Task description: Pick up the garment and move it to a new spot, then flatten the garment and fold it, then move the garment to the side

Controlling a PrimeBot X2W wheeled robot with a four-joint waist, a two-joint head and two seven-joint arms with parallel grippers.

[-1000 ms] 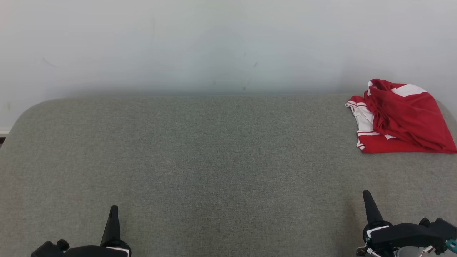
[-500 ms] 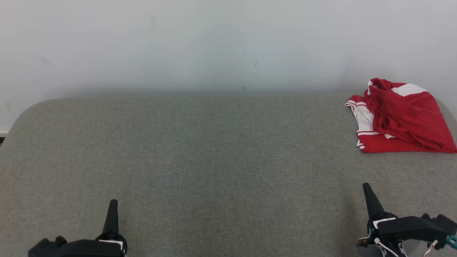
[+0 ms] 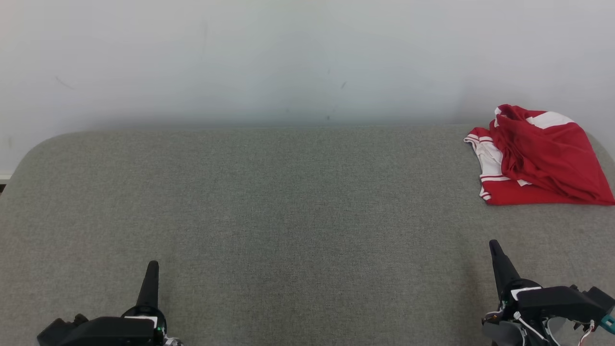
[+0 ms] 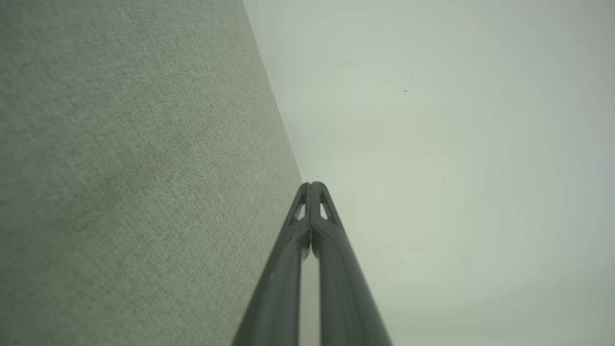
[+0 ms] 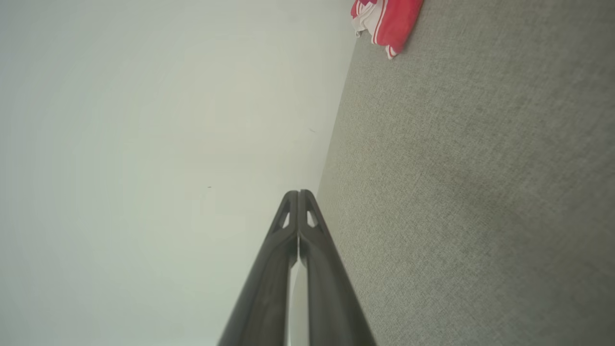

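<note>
I am looking down on a broad grey padded surface (image 3: pixel 288 216) that is taking up most of my head view, with a pale wall (image 3: pixel 288 57) rising right behind its far edge. The garment (image 3: pixel 538 163), red with white bands, is lying at the far right corner of that surface as 1 compact heap. Its lower layers are sitting fairly square, while the top layer is bunching in loose folds. I am judging that this is fitting 2 stages alike: a garment waiting in its corner to be carried off and flattened, or a folded garment lying off to the side. The pictures are not settling which. Either way, I am reckoning that doing well here is meaning keeping both arms off the cloth, so that no fingertip is dragging a layer. The wall is standing close behind the heap and the rounded corner of the surface is running just beside it, so both are crowding any approach from the rear or the right. My left pincer (image 3: pixel 153 266) is sitting low near the front left, its 2 fingers pressed together on nothing. My right pincer (image 3: pixel 494 245) is sitting near the front right, well apart from the garment, likewise closed and holding nothing.
</note>
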